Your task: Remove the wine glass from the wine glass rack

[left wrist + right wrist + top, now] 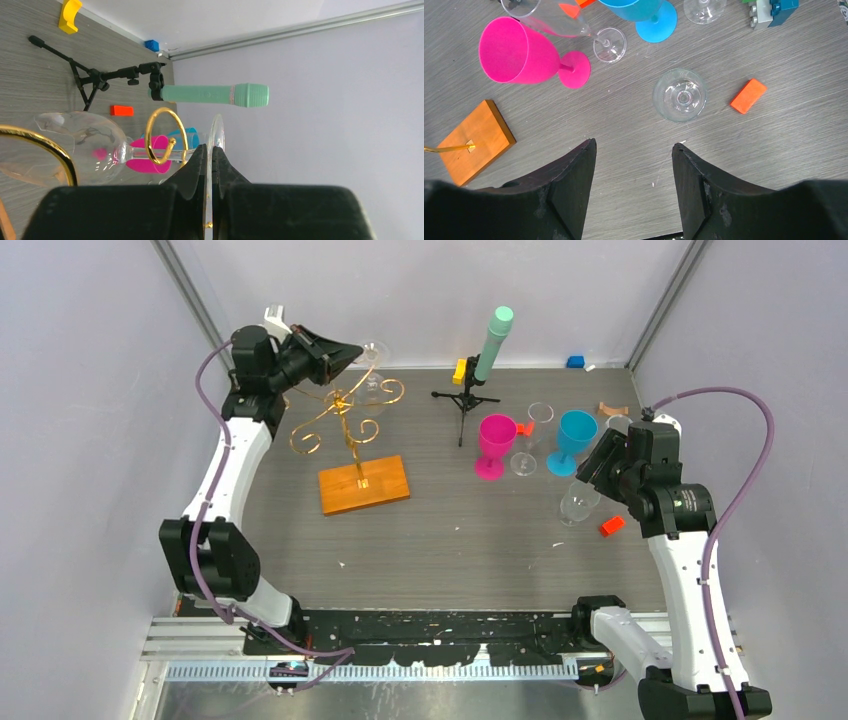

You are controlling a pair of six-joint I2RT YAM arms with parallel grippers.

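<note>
The left gripper [210, 148] is pinched together on the thin round foot of the clear wine glass [75, 145], up at the top of the wine glass rack [365, 487]. The glass hangs upside down with its stem threaded through one of the rack's gold curls. Its bowl is partly hidden by a gold arm and the gripper's body, and is faint from above. Well right of the rack, the right gripper [634, 146] hangs over the table [774, 165], jaws apart and holding nothing.
</note>
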